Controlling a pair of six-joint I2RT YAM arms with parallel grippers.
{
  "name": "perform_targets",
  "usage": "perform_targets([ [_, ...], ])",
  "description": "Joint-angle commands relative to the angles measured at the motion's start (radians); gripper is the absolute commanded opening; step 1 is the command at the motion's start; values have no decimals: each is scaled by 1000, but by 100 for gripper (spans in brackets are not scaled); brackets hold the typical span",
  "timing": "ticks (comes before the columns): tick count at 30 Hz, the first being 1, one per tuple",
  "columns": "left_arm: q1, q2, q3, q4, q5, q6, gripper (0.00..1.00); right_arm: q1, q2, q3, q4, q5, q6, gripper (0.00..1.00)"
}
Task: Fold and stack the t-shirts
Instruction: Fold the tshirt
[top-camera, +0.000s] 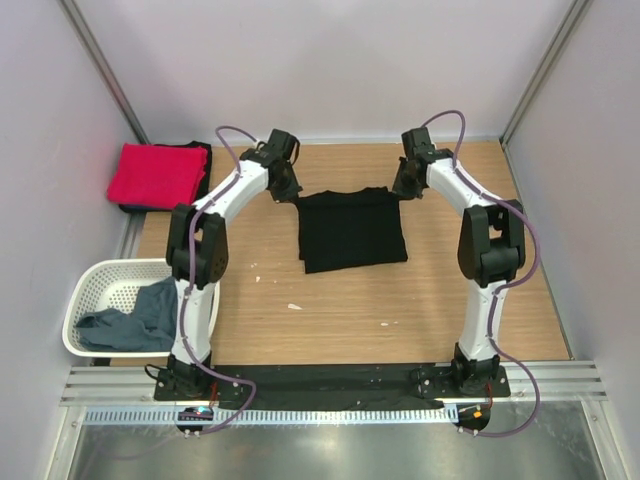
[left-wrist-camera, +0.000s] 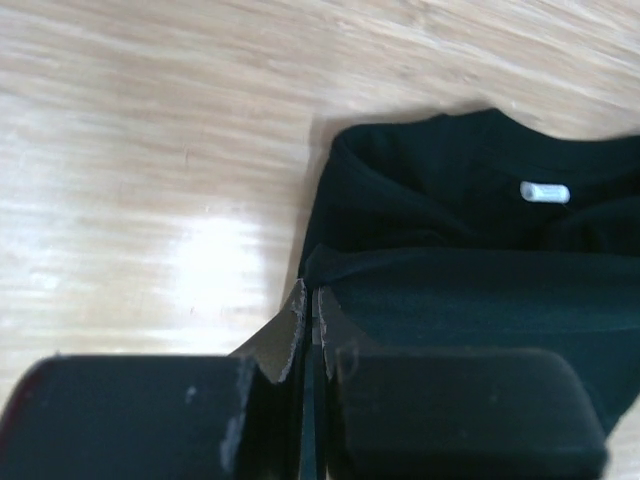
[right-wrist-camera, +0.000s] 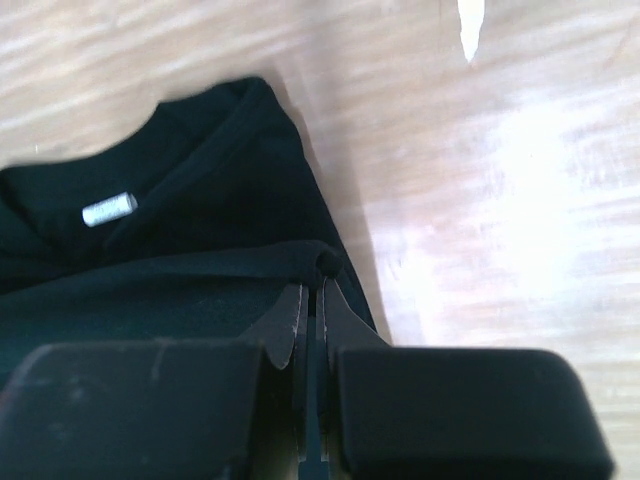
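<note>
The black t-shirt lies partly folded at the middle of the wooden table. My left gripper is shut on its far left corner; in the left wrist view the fingers pinch a folded edge of the black t-shirt. My right gripper is shut on the far right corner, pinching the black t-shirt's folded edge between its fingertips. A folded red t-shirt lies at the far left. The grey-blue t-shirt sits crumpled in the basket.
A white lattice laundry basket stands at the left, beside the left arm. A dark cloth shows under the red t-shirt. Small white scraps lie on the table. Grey walls enclose the table on three sides.
</note>
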Motion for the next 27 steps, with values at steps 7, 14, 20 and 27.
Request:
perform_targets([
  [7,60,83,142,-6,-90,42,16,-43,146,237,-14,75,-42,20],
  [14,75,53,289,-79,-63,78,74,-47,135,376,-68,-21,-60,84],
  [20,58,-163,52,58,109,28,72,-47,-1,273,-17,-143,-37,72],
  [27,-43,-296,-237,243,125,-61,68,-46,-142,-74,162,-305,35,63],
])
